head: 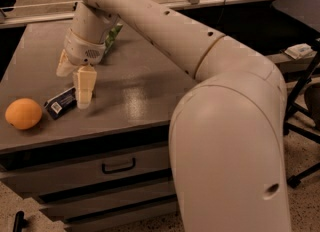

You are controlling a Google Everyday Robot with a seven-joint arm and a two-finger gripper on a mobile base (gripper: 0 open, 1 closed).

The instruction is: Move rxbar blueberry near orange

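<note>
The orange (23, 113) lies on the grey cabinet top (140, 76) near its front left corner. The rxbar blueberry (60, 104), dark blue with a white label patch, lies flat just right of the orange, a small gap between them. My gripper (75, 82) hangs over the bar's right end with its cream fingers (84, 87) pointing down and spread apart. One fingertip is at the bar's right edge. The bar rests on the top and is not clamped.
A green snack bag (114, 32) lies behind the wrist, partly hidden by the arm. The cabinet has drawers with a handle (118, 166) below. My arm's large body fills the right foreground. Chair legs (302, 126) stand at the right.
</note>
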